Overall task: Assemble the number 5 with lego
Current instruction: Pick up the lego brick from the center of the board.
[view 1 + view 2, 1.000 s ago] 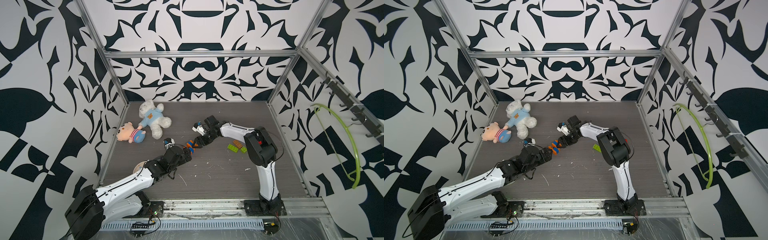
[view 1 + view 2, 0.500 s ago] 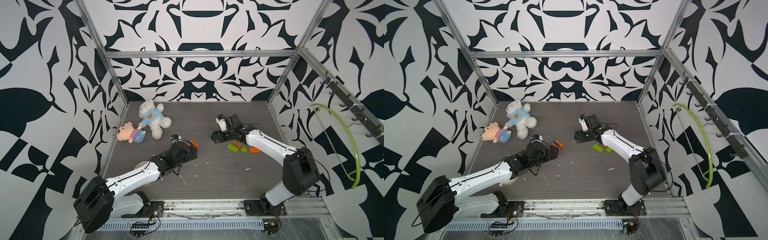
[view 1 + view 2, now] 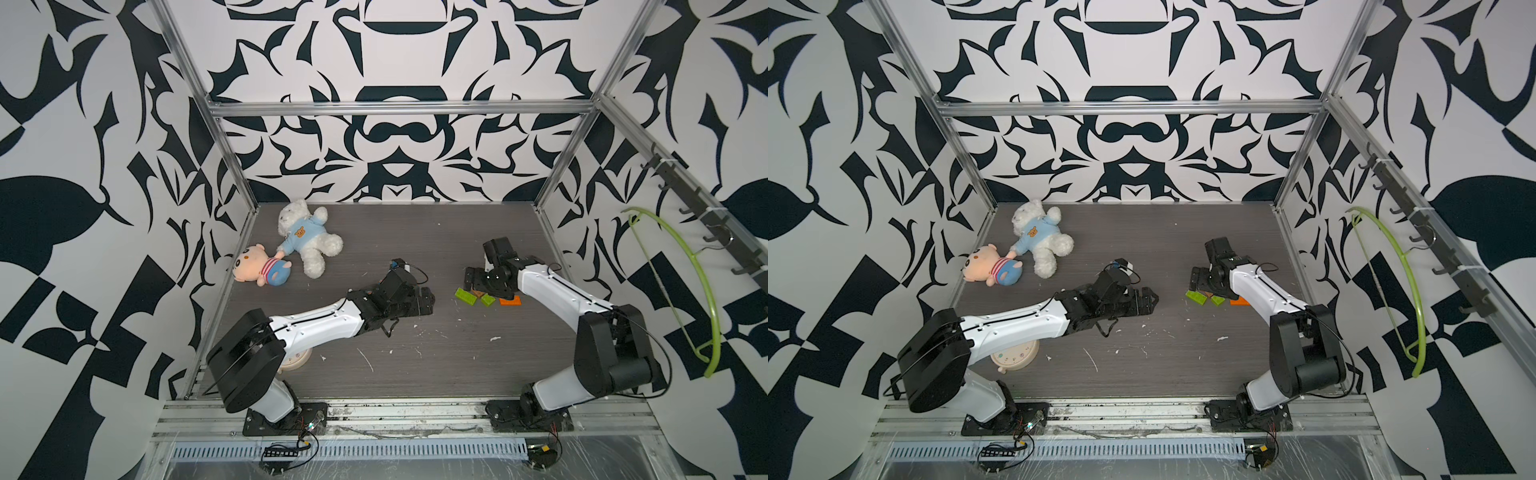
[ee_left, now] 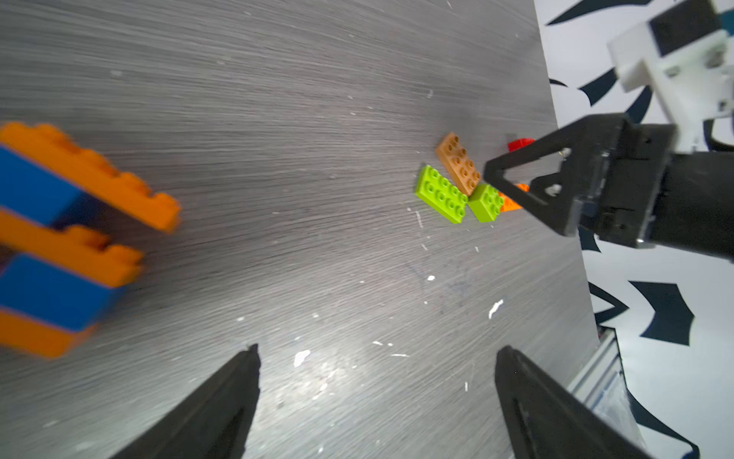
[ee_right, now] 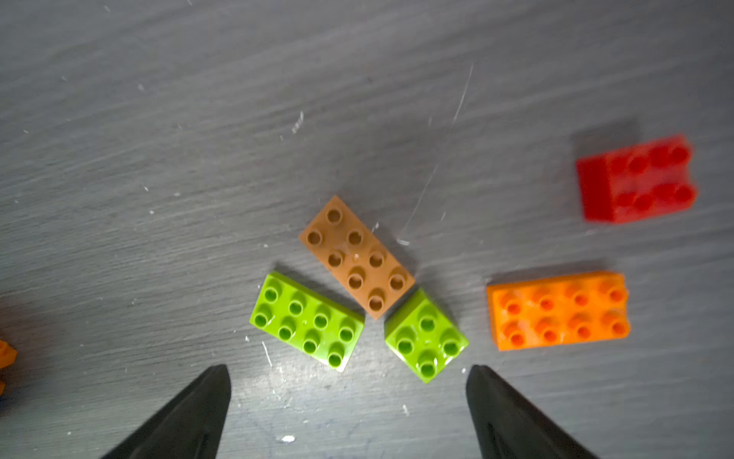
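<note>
Two grippers, both mine, both spread wide with nothing between the fingers. My right gripper point(image 5: 348, 371) hangs just above the loose lego on the grey table point(image 5: 159, 119). A long lime green brick point(image 5: 308, 320) and a small lime green brick point(image 5: 427, 337) sit close against the brown brick point(image 5: 357, 256). The orange brick point(image 5: 558, 310) lies just beside them and the red brick point(image 5: 635, 177) is near. My left gripper point(image 4: 377, 350) points toward that cluster. The orange-and-blue stack point(image 4: 59, 238), blurred, sits well apart from the loose ones.
</note>
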You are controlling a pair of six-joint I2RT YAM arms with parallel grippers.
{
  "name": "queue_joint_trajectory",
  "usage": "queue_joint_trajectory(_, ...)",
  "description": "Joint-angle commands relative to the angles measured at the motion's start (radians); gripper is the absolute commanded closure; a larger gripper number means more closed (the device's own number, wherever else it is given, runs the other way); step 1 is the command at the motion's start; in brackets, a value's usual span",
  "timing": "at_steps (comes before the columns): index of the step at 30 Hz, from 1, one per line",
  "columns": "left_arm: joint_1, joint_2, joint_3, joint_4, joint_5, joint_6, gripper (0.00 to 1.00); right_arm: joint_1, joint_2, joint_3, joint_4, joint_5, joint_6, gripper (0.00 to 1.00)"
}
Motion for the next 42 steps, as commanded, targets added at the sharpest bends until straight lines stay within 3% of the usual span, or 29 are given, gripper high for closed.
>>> queue_joint_trajectory(1,-0.008,0.047,0.056,-0.030,0.032,0.024,0.01,0.003,-0.014,0.013,-0.025,-0.018,0.096,0.07)
queue_joint_trajectory(7,-0.012,0.106,0.121,-0.048,0.048,0.027,0.01,0.014,0.009,0.016,-0.031,-0.082,0.094,0.14)
queue_joint_trajectory(19,-0.012,0.096,0.113,-0.063,0.023,0.030,0.01,0.124,0.136,0.077,-0.032,-0.009,0.175,0.07)
queue_joint_trajectory(23,-0.012,0.082,0.099,-0.065,0.009,0.029,0.01,0.126,0.177,0.095,-0.029,0.038,0.205,0.01)
queue_joint_trajectory(32,-0.012,0.078,0.098,-0.071,0.000,0.027,0.01,0.125,0.221,0.097,-0.007,0.065,0.288,0.01)
queue_joint_trajectory(42,-0.012,0.077,0.097,-0.077,-0.007,0.027,0.01,0.124,0.292,0.130,-0.020,0.052,0.278,0.17)
